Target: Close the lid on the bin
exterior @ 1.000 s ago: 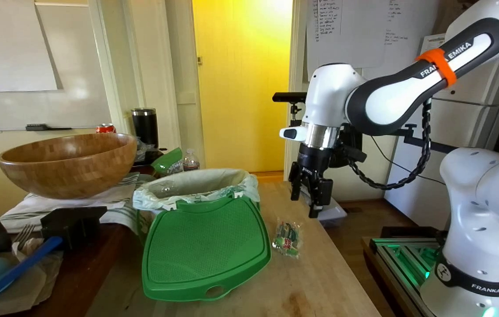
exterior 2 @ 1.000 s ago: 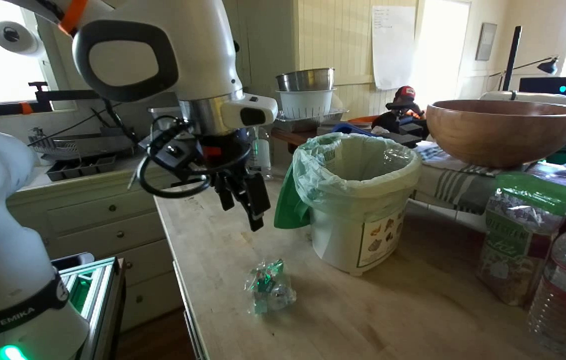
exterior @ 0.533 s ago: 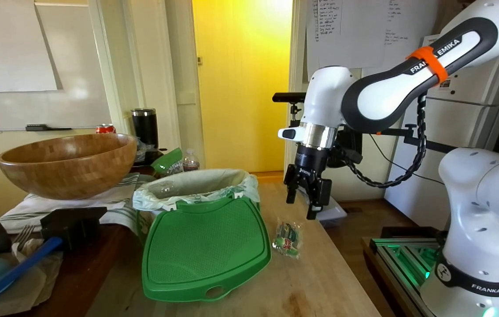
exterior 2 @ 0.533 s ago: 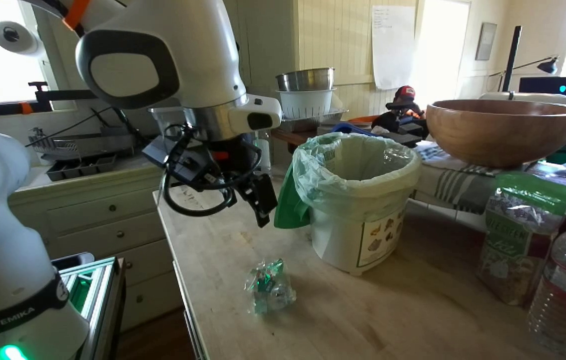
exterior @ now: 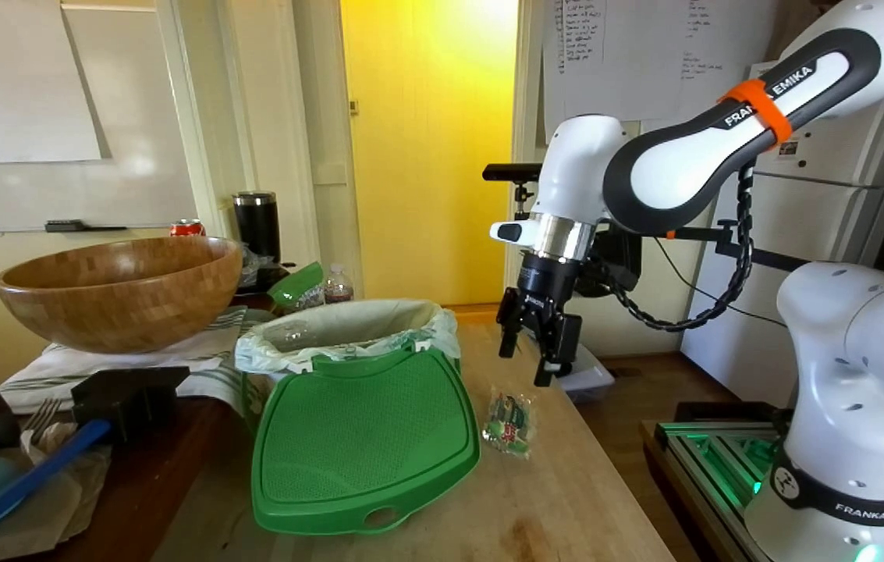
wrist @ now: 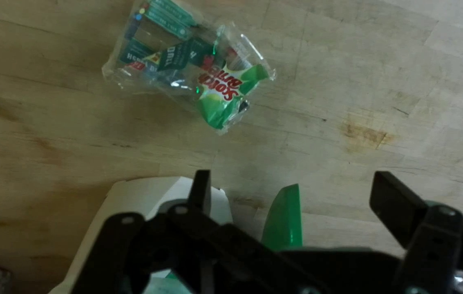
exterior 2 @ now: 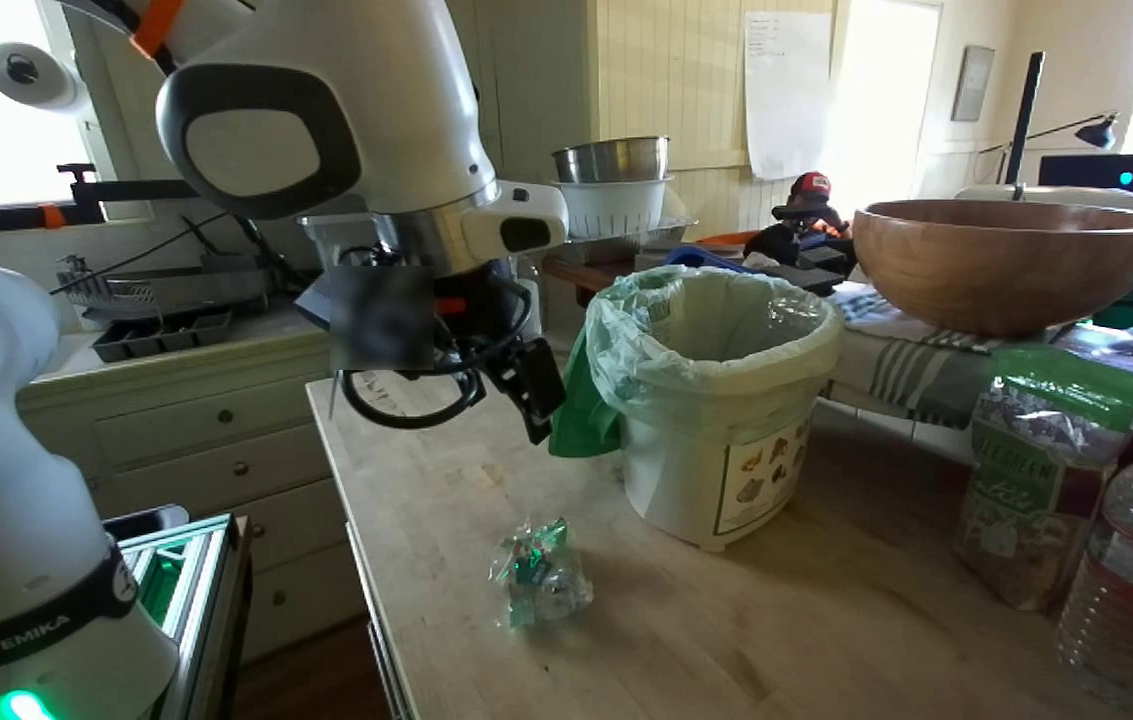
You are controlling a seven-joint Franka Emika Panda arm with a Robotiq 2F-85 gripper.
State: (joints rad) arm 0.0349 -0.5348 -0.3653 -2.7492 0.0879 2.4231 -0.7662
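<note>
Lid [exterior: 367,433] hangs open from the bin [exterior 2: 691,455]; between it and the bench's [exterior: 582,499] robot-side edge, the claw [exterior: 525,367], spread wide and empty, should probably lift from beneath.

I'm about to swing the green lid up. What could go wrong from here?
The lid slopes down from the bin, so a push might slide or tip the bin. The liner drapes over the bin's top and could get caught as the lid closes. The open pincer might knock the wrapped packet near the lid.

The dish rack [exterior 2: 161,290] and counter drawers [exterior 2: 276,470] show a kitchen.
</note>
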